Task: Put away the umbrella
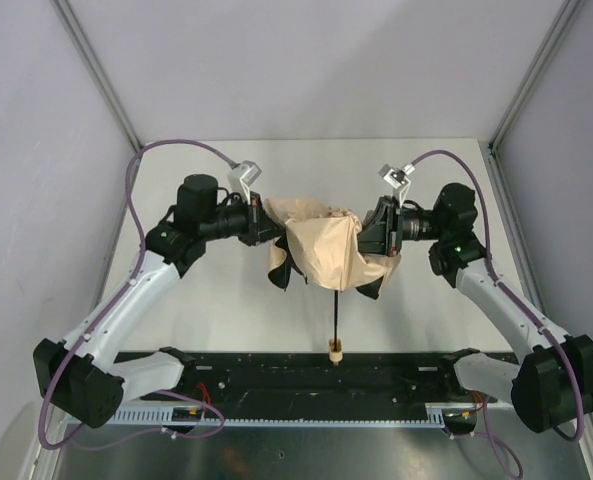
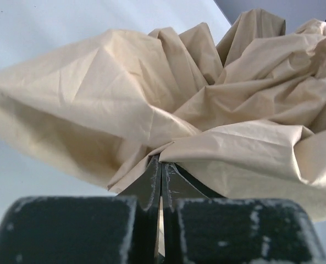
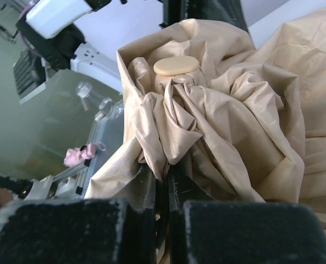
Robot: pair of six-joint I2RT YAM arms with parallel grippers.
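Note:
The umbrella (image 1: 323, 247) is held up above mid-table, its beige canopy (image 2: 217, 104) crumpled and loose. A thin black shaft (image 1: 334, 315) runs from it toward me and ends in a small pale handle (image 1: 335, 349). My left gripper (image 1: 268, 226) is at the canopy's left side; in the left wrist view it (image 2: 161, 165) is shut, with a fold of fabric meeting its tips. My right gripper (image 1: 373, 238) is at the canopy's right side and is shut (image 3: 167, 171) on a bunch of fabric. A round pale top cap (image 3: 176, 65) shows above that bunch.
The white table (image 1: 216, 300) is boxed in by grey walls with metal posts at the back corners. A black rail (image 1: 276, 375) runs along the near edge between the arm bases. A small pink object (image 3: 80, 154) sits on equipment beyond the table's edge.

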